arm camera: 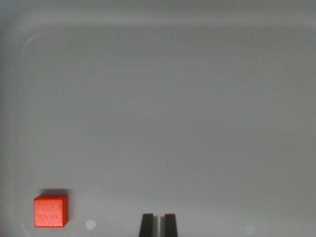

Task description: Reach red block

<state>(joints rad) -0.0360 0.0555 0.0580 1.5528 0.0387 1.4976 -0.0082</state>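
The red block (50, 211) sat low down on the wrist view's left, close to the bottom corner. It lay flat on the floor of a pale gray tray (163, 113). One face looked up at the camera, and a thin dark shadow showed along its top edge. Nothing touched it and nothing stood near it, so there was open room on every side for fingers to come down.

The gripper (158, 226) peeked in at the bottom middle of the picture. Only the two dark tips showed. They stood very close together, with just a thin light slit between them. So the gripper was narrow and it held nothing. That fit a job where the arm only had to get to the block, not pick it up yet.

The block was well apart from the tips, off to the wrist view's left. It looked as if the arm had not lined up with it. My guess was that the reach was only at its start. The arm would need to slide toward the wrist view's left until the block sat right by the tips.

The tray had a raised edge with a round corner, seen at the top left. The block lay near the left side, so a move too far that way might bump the wall. Two faint pale spots sat on the tray floor near the bottom. I could not tell what they were.
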